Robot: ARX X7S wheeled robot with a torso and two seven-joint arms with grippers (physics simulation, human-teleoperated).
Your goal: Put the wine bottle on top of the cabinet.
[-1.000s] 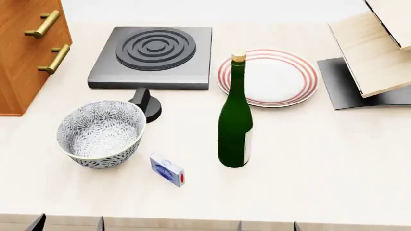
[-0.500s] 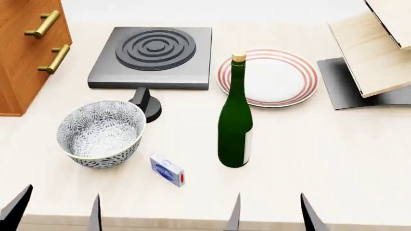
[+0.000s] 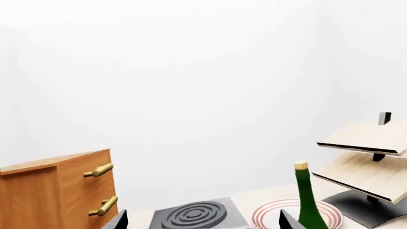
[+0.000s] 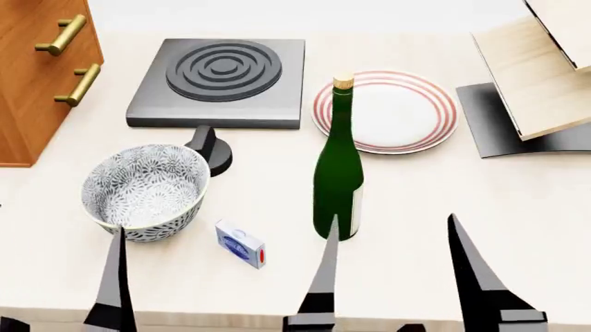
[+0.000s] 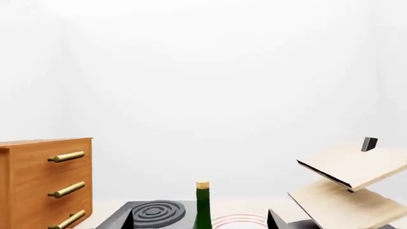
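Upright, the wine bottle stands beyond the right gripper's spread fingers.

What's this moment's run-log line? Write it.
left gripper open, empty | right gripper open, empty | wine bottle upright on table, ungrasped | cabinet left of stove

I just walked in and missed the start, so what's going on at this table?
A two-armed robot is reaching in over the table, and nothing is held yet. The wine bottle stands upright and untouched near the middle, in front of the striped plate. The right gripper is open, its fingers rising just before the bottle. The left gripper's visible finger is up by the patterned bowl. The cabinet waits at the far left.
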